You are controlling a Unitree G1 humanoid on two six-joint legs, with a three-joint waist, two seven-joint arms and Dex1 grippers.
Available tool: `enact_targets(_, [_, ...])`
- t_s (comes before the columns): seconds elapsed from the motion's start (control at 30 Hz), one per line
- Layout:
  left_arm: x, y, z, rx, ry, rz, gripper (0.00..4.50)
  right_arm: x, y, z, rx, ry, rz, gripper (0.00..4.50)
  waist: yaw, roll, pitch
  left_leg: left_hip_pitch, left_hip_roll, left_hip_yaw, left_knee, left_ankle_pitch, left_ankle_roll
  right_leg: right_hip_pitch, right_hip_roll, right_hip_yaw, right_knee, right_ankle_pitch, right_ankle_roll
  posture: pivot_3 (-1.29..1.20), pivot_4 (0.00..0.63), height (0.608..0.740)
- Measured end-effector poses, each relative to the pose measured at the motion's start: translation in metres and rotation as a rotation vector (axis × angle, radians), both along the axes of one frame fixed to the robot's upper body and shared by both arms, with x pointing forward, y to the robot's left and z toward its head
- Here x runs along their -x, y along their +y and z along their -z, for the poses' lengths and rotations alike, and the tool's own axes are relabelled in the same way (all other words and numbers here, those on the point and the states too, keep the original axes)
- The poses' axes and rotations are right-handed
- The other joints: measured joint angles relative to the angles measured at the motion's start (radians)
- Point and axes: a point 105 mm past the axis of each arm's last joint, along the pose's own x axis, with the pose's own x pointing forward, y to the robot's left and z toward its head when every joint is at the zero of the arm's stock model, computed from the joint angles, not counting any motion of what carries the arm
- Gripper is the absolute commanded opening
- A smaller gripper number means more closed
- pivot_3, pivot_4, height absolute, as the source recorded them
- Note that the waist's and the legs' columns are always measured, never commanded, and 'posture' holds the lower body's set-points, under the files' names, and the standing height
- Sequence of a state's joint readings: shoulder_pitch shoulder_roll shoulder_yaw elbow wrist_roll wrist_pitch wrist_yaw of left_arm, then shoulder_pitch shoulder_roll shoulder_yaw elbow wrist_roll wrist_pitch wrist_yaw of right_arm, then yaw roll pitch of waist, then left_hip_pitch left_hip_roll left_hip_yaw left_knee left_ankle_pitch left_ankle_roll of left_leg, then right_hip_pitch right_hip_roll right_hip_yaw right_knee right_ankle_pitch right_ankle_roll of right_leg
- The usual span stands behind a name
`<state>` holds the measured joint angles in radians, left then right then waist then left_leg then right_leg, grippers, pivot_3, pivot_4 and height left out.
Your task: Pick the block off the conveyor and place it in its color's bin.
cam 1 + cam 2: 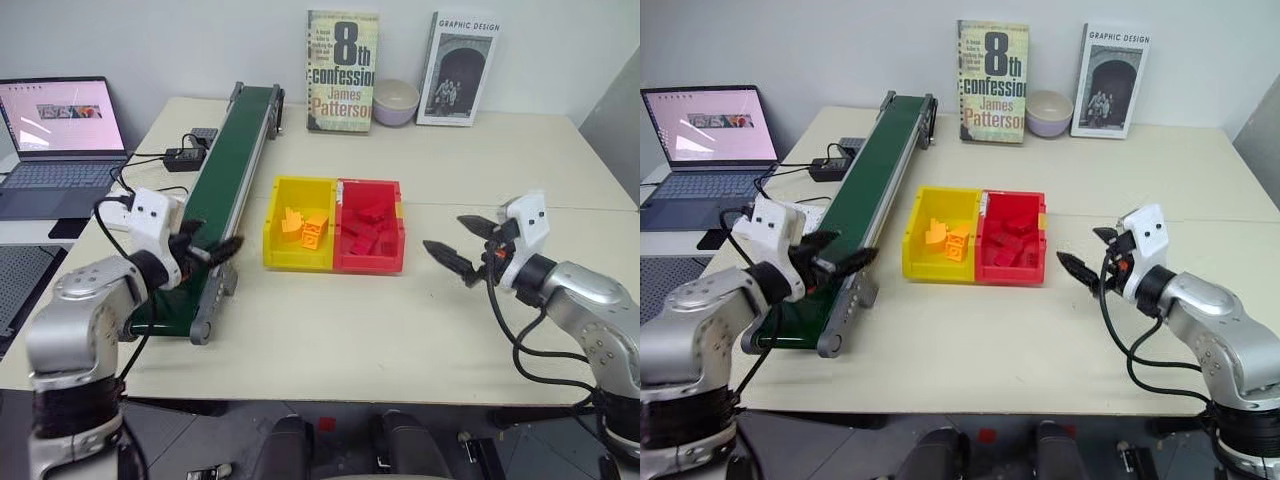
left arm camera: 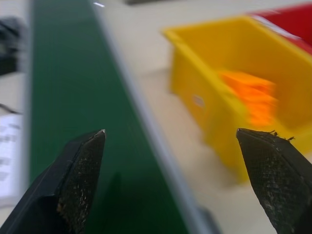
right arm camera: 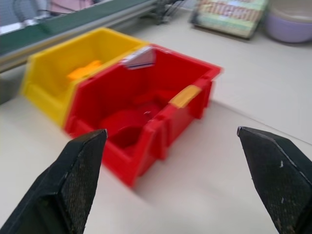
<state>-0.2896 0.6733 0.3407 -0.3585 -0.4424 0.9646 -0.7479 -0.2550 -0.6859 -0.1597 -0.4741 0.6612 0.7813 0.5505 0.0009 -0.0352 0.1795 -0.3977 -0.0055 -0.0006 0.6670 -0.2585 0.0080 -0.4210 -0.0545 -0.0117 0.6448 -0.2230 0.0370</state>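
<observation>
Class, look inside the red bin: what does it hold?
The red bin holds a pile of red blocks. The floor beneath the pile is covered, so anything lying under it cannot be told.

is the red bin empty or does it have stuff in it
Not empty: the rectangular red plastic bin holds a pile of small red blocks.

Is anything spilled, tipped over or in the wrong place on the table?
Nothing stands out. The yellow bin holds orange blocks, the red bin holds red blocks, and the conveyor belt lies bare and straight. Nothing has spilled onto the table.
</observation>
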Motion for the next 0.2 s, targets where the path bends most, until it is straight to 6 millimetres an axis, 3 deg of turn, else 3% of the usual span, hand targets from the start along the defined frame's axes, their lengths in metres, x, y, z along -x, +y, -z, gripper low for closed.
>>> enact_targets(0.1, [0.019,-0.020,-0.012,0.018,0.046,0.169,4.46,0.013,0.006,-0.005,0.019,0.030,-0.118,4.50,-0.001,0.000,0.000,0.002,0.001,0.000,0.000,0.000,0.000,0.001,0.001,0.000,0.001,-0.001,0.001,0.00,0.150,0.740])
enact_targets(0.2, [0.023,-0.021,-0.019,0.015,0.056,0.204,4.46,0.017,0.008,-0.008,0.029,0.032,-0.146,4.50,-0.002,0.000,0.000,0.003,0.001,0.000,0.000,0.000,0.000,0.001,0.001,0.000,0.001,-0.002,0.001,0.00,0.150,0.740])
